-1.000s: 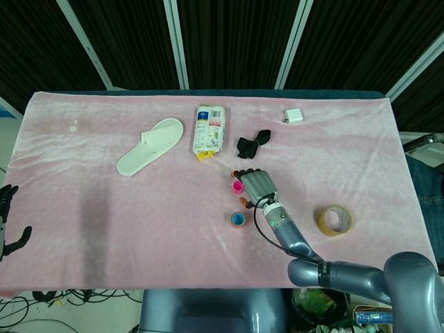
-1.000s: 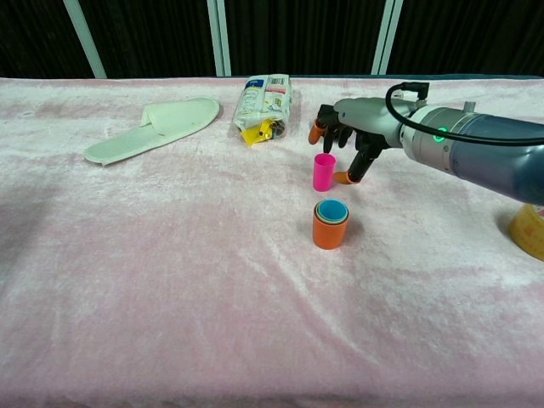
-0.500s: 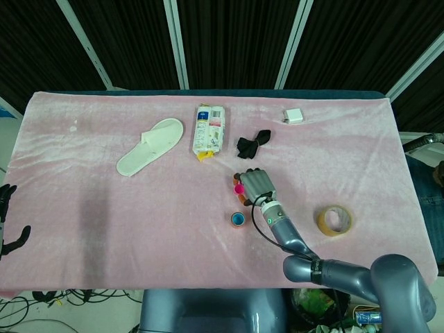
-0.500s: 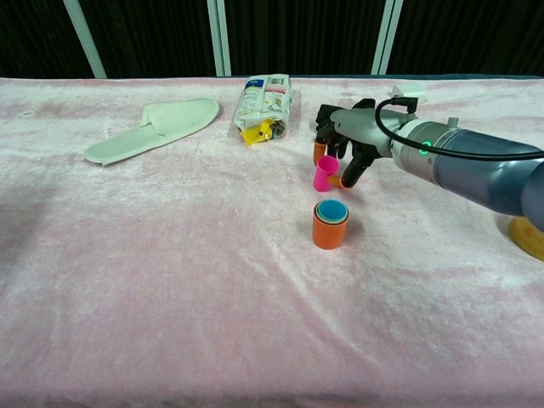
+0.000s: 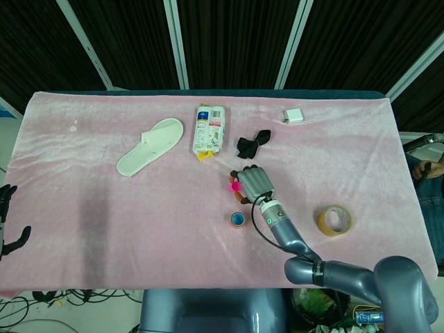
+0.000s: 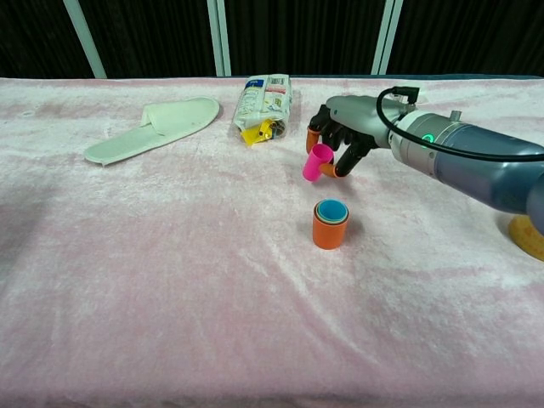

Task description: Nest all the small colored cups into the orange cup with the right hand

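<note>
My right hand (image 6: 342, 136) (image 5: 255, 183) holds a small pink cup (image 6: 315, 161) (image 5: 236, 186) between its fingertips, lifted off the cloth and tilted. The cup hangs behind and a little left of the orange cup (image 6: 330, 224) (image 5: 237, 220), which stands upright on the pink cloth with a blue cup nested inside it. My left hand (image 5: 7, 215) rests at the far left edge of the head view, off the table, with its fingers spread and nothing in it.
A white slipper (image 6: 153, 127) lies at the back left. A snack packet (image 6: 265, 98) lies behind the right hand, a black cloth (image 5: 252, 143) beside it. A tape roll (image 5: 334, 220) sits to the right, a white block (image 5: 293, 115) at the far edge.
The right hand closed its fingers on the pink cup, which stood on the cloth, and has lifted and tilted it. The orange cup and the left hand have not moved.
</note>
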Robot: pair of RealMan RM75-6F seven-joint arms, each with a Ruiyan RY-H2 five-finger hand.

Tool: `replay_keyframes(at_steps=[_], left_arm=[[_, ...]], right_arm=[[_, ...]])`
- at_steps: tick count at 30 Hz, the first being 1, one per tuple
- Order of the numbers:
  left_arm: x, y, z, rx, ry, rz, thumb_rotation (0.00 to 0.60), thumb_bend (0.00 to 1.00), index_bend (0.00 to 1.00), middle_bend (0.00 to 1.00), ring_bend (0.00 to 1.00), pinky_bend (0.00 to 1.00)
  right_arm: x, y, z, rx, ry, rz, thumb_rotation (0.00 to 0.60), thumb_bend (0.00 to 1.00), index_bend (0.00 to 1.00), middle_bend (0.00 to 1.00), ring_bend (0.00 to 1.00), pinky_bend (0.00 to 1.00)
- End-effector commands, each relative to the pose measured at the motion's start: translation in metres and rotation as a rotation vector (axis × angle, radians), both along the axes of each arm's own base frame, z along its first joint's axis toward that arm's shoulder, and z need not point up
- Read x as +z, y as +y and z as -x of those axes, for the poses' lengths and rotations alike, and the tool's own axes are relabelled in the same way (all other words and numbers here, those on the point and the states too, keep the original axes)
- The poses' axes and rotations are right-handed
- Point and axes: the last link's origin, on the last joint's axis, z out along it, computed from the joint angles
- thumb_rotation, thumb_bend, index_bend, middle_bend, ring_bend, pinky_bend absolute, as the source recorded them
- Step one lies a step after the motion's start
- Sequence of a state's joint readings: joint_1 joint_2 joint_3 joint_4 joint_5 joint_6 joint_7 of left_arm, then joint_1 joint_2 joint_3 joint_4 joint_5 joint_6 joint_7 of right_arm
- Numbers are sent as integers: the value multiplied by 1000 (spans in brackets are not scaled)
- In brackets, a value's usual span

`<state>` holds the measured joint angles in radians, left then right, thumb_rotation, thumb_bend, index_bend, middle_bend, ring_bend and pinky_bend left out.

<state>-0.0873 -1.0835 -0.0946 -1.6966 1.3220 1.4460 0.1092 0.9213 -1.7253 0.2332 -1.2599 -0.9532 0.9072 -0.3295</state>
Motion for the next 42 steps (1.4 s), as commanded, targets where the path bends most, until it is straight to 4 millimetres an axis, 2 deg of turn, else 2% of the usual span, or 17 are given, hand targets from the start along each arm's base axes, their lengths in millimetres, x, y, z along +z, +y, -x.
replay_keyframes(at_steps=[1, 9, 17, 22, 28, 42], left_arm=[[0, 0, 0, 0, -1, 1, 600, 342, 70, 57, 0, 7], [-2, -1, -1, -5, 0, 8, 600, 342, 70, 57, 0, 8], [-2, -1, -1, -5, 1, 6, 600, 342, 69, 57, 0, 7], [-2, -1, -2, -8, 3, 8, 600, 342, 69, 57, 0, 8], [-2, -1, -1, -7, 5, 7, 600, 341, 69, 57, 0, 8], [-3, 0, -1, -4, 13, 7, 600, 342, 69, 57, 0, 8]], right_arm=[[22, 6, -7, 27, -2, 21, 600, 395, 549, 529, 352, 286], [58, 41, -19, 50, -15, 6, 600, 395, 549, 526, 352, 286], [72, 76, -22, 100, 31, -16, 600, 395, 551, 523, 352, 286], [71, 88, -19, 105, 41, -33, 600, 395, 554, 523, 352, 286], [61, 96, -12, 97, 70, -65, 600, 395, 554, 523, 352, 286], [44, 92, 0, 80, 90, -68, 600, 395, 554, 523, 352, 286]])
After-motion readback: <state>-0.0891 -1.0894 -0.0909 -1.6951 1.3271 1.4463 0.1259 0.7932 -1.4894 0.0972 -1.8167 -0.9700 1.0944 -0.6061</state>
